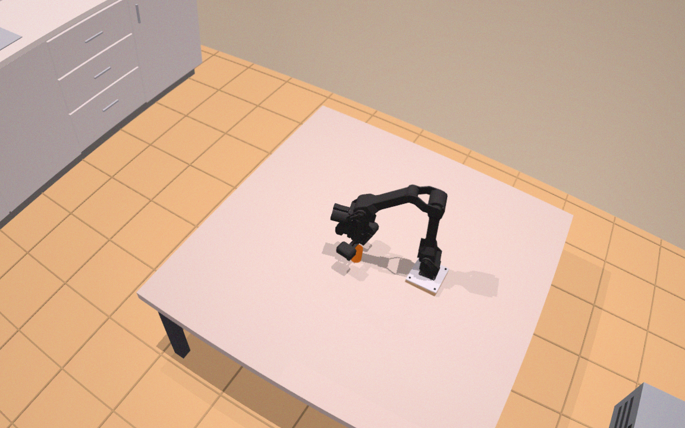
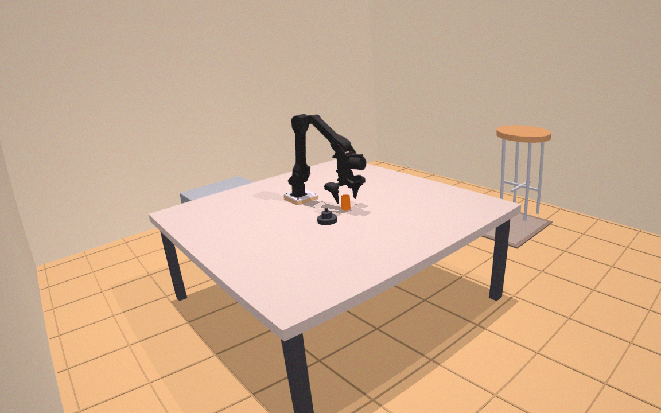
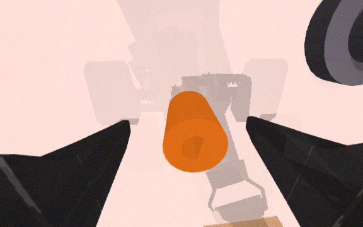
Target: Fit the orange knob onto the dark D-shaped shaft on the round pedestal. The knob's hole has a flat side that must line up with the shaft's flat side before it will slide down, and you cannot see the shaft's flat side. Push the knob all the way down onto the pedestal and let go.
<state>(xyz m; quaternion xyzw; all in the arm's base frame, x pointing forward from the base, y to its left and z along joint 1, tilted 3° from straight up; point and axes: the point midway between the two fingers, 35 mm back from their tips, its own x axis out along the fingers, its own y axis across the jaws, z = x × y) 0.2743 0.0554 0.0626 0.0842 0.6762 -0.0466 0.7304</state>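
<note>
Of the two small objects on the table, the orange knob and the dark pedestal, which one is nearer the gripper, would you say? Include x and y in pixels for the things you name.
The orange knob (image 1: 357,254) (image 2: 345,202) (image 3: 195,129).

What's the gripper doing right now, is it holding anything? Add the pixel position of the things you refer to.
Gripper (image 2: 346,200) (image 3: 188,123): open, holding nothing, its fingers apart on either side of the orange knob (image 1: 357,254) (image 2: 345,202) (image 3: 195,129).
</note>
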